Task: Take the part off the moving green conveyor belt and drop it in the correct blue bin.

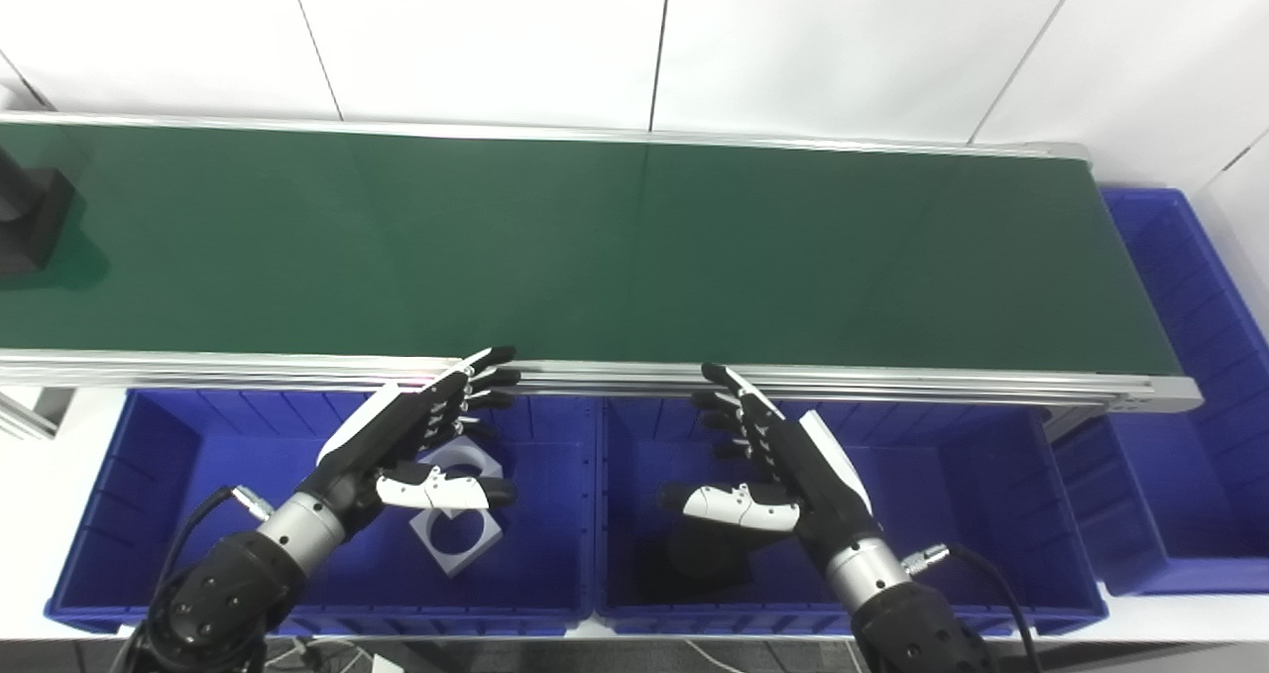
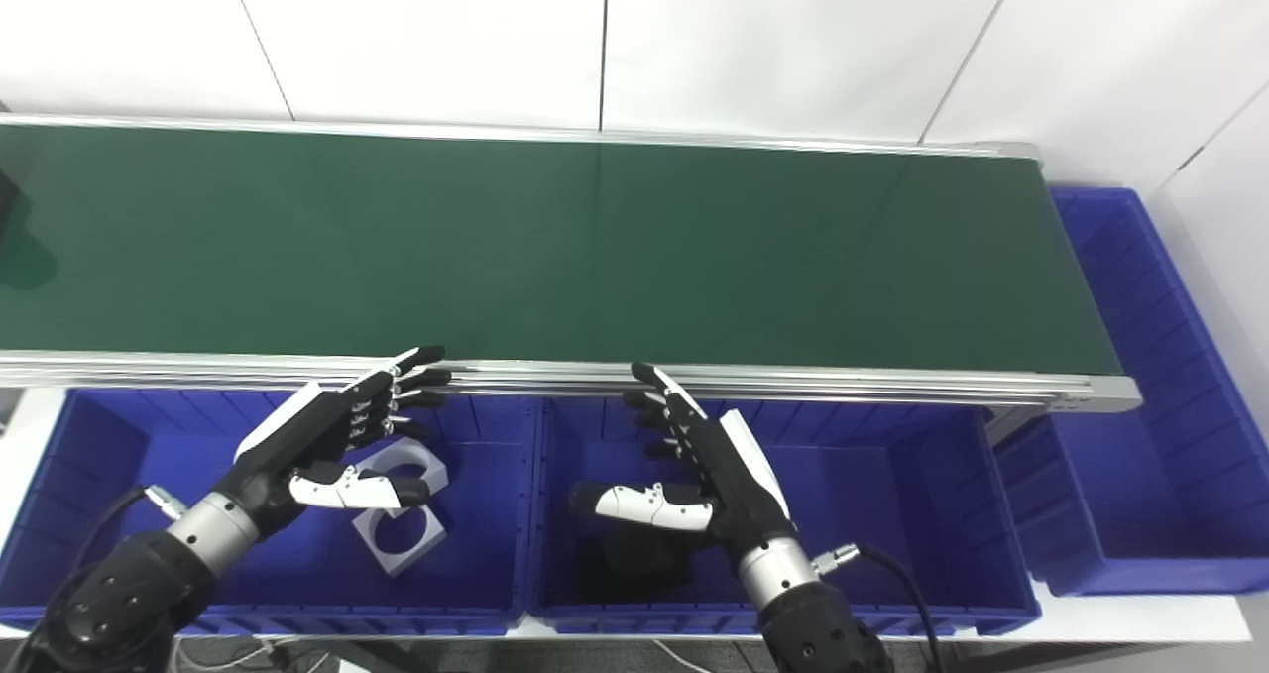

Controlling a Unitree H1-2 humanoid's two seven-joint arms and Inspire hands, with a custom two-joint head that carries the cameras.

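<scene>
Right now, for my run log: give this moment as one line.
left hand open over left bin | right hand open over middle bin | black part far left on belt

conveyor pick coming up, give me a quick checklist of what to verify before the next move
1. Left hand empty, fingers apart: ok.
2. Right hand empty, fingers apart: ok.
3. Dark part on the green belt within reach: not ok, it sits at the far left edge.
4. Left blue bin ready: ok, holds grey plates.
5. Middle blue bin ready: ok, holds a dark part.
6. Which bin suits the incoming part: cannot tell.
</scene>
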